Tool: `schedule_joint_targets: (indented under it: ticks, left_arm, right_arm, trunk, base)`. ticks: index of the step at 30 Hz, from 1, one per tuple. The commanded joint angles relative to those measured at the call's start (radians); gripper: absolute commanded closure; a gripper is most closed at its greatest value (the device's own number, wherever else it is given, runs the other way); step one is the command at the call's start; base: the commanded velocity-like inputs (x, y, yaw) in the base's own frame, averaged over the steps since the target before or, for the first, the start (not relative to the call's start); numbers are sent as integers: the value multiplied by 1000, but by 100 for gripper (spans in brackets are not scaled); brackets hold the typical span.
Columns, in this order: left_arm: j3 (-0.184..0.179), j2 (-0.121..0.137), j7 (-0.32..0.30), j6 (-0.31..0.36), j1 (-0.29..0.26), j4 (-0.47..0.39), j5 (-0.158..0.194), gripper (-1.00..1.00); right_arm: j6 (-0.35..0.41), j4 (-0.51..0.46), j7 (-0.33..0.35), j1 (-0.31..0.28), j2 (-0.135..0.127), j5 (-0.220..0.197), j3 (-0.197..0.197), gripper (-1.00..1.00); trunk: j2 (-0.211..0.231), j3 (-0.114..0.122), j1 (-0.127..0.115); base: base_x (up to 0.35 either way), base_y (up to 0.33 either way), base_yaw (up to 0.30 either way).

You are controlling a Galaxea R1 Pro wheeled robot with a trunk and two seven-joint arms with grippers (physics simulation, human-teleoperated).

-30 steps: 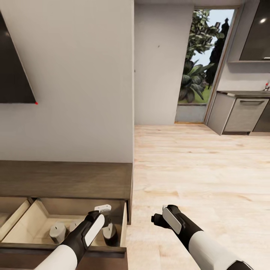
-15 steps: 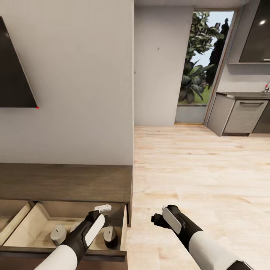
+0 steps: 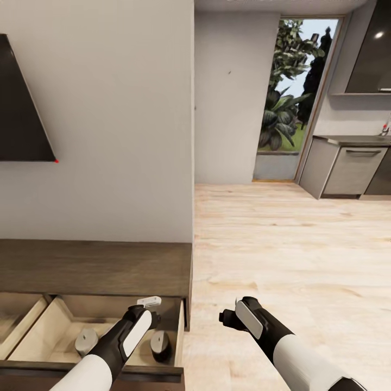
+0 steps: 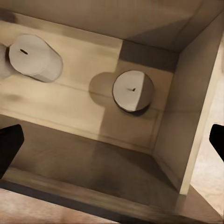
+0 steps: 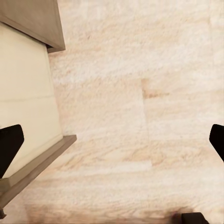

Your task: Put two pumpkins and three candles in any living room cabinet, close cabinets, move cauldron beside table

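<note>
- I count two candles [image 4: 133, 90] plainly in the open drawer [image 3: 32, 334] of the dark-brown cabinet [image 3: 98, 266]: one standing upright near the drawer's corner, wick dot showing on top, and another [image 4: 33, 57] standing upright at about ten o'clock from it in my left wrist view. A pale edge beside that second one may be a third candle, but I cannot tell.
- From my head I see two candles too, one [image 3: 86, 342] at nine o'clock of my left forearm and one [image 3: 159, 343] just past it at three o'clock.
- One more drawer [image 3: 13, 315] stands pulled out to the left of that one.
- My left gripper [image 4: 112, 140] hangs over the drawer, pointing down into it, fingers spread wide and grasping nothing.
- My right gripper [image 5: 112, 144] is held over the bare wood floor [image 3: 293, 255], beside the cabinet's end, fingers wide apart and empty.
- Both forearms reach forward from six o'clock, elbows low.
</note>
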Motion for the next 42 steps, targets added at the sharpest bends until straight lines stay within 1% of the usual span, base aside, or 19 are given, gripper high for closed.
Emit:
schedule_joint_targets:
  ticks: [1,10,18,30,34,42]
  left_arm:
    - [-4,1,10,1,-1,-1,11,-100]
    - [-4,2,10,1,-1,-1,11,-100]
    - [-4,2,10,1,-1,-1,11,-100]
    - [-4,2,10,1,-1,-1,11,-100]
    - [-4,2,10,1,-1,-1,11,-100]
    - [-4,8,9,1,-1,-2,12,-100]
  right_arm:
    - [1,-2,-10,-1,-1,-11,6,-100]
    - [1,-2,-10,-1,-1,-11,6,-100]
    - [1,-2,-10,-1,-1,-11,7,-100]
    - [1,-2,-10,-1,-1,-11,7,-100]
    - [1,-2,-10,-1,-1,-11,6,-100]
    - [1,-2,-10,-1,-1,-11,6,-100]
  trunk:
    - [7,2,-4]
    - [70,30,-39]
    - [126,55,-69]
    - [210,93,-115]
    - [238,106,-131]
    - [238,106,-131]
  base:
    - [-201,39,0]
    - [-163,39,0]
    - [-267,19,0]
    - [-21,2,0]
    - [-188,66,0]
    - [-298,118,0]
